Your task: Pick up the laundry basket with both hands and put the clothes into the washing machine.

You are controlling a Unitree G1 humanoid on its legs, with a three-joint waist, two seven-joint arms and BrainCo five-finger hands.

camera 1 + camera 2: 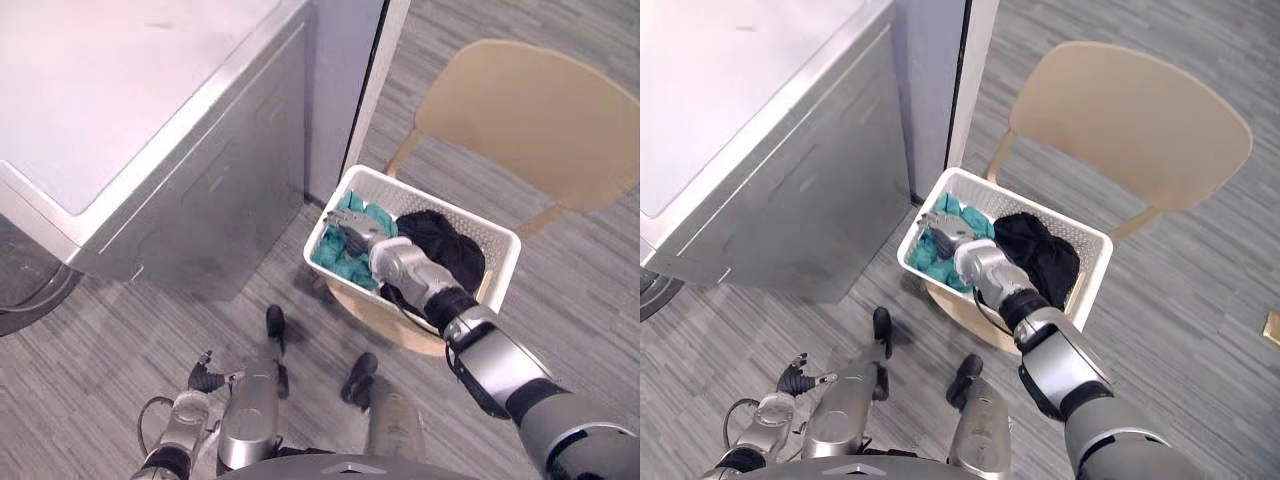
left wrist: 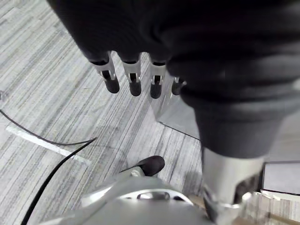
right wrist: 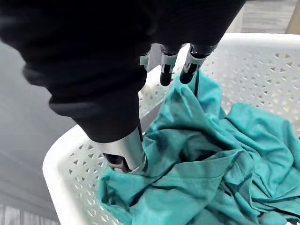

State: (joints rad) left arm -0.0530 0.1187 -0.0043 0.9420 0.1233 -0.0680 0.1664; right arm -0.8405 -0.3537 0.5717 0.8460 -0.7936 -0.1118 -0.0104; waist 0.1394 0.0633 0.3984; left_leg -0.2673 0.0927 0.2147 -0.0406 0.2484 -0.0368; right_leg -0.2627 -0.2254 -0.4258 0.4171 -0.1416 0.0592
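Note:
A white perforated laundry basket (image 1: 432,201) stands on the seat of a beige wooden chair (image 1: 530,110). It holds a crumpled teal garment (image 1: 347,264) on the washer side and a black garment (image 1: 447,246) beside it. My right hand (image 1: 356,236) reaches down into the basket over the teal garment (image 3: 211,159). Its fingers (image 3: 165,75) are nearly straight and touch the cloth near the basket wall (image 3: 61,164), with the thumb pressed into the folds. My left hand (image 1: 205,378) hangs low over the floor, fingers (image 2: 133,82) straight and holding nothing.
The grey washing machine (image 1: 150,130) fills the upper left, its flat top towards me, with a dark round part (image 1: 30,290) at the left edge. A white wall edge (image 1: 375,80) stands between the machine and the chair. Grey striped flooring (image 1: 580,260) surrounds the chair.

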